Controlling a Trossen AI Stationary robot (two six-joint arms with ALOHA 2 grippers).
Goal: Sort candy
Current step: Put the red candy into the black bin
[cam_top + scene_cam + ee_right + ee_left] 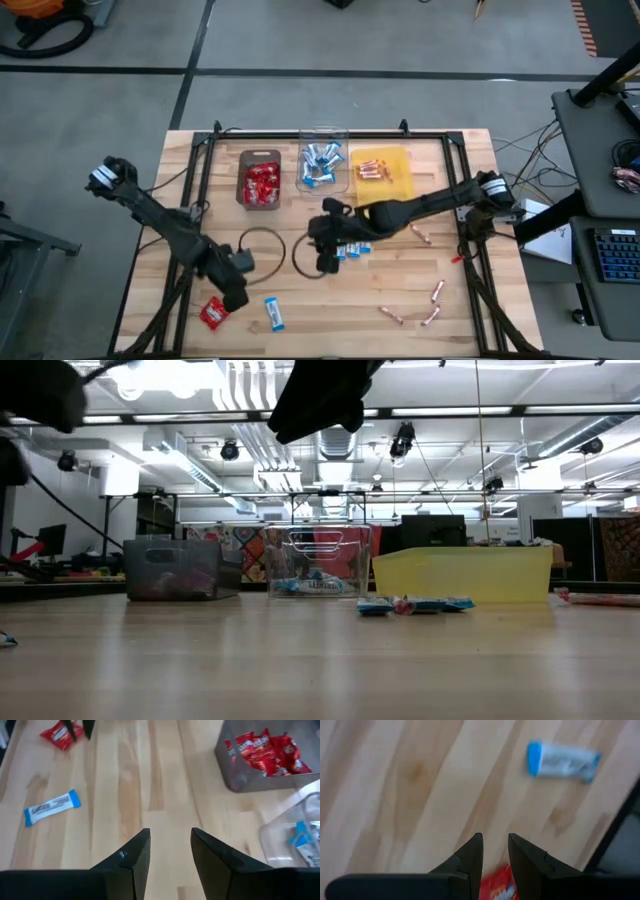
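Loose candy lies on the wooden table: a red packet (213,313) and a blue-and-white bar (273,313) near the front left, a small heap of blue bars (352,248) at the middle, and several copper sticks (432,302) at the right. My left gripper (233,297) hangs just right of the red packet (501,889), pointing steeply down, its fingers a narrow gap apart with the packet's edge in view between them. My right gripper (322,262) stands open above bare wood (170,842), left of the heap of blue bars.
Three trays stand in a row at the back: a dark one (243,190) with red packets, a clear one (344,160) with blue bars, a yellow one (400,182) with copper sticks. Two dark cable loops hang between the arms. A black frame (205,160) borders the table.
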